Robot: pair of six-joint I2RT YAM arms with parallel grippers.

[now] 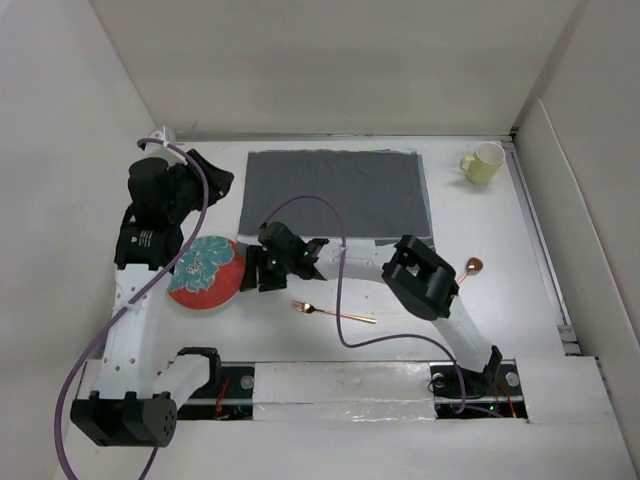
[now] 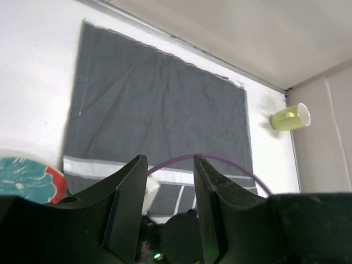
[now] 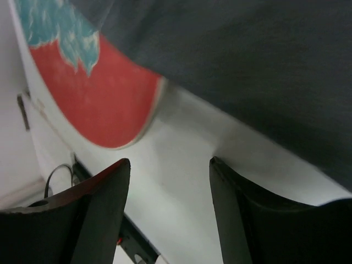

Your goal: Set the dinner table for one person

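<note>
Nearest the lens in the right wrist view: right gripper, fingers spread, nothing between them, only bare white surface showing in the gap. The plate (red, teal pattern) lies just ahead and left of that gap. Its rim meets the near-left corner of the placemat; touching or just beside, cannot tell. All of it rests on the dinner table, the white top. The left gripper is held high at the far left, released and empty, looking out across the cloth. The fork lies near-centre, the spoon to its right, the cup at the far right corner. Judgement: the step in hand is grasping the plate to carry it onto the placemat. To do it well, shift left until the rim sits between the fingers, get one finger low under the lip, and clench on the rim only, not the cloth. Lift clear before crossing the hem so the cloth does not ruck. Keep the purple cable off the plate.
</note>
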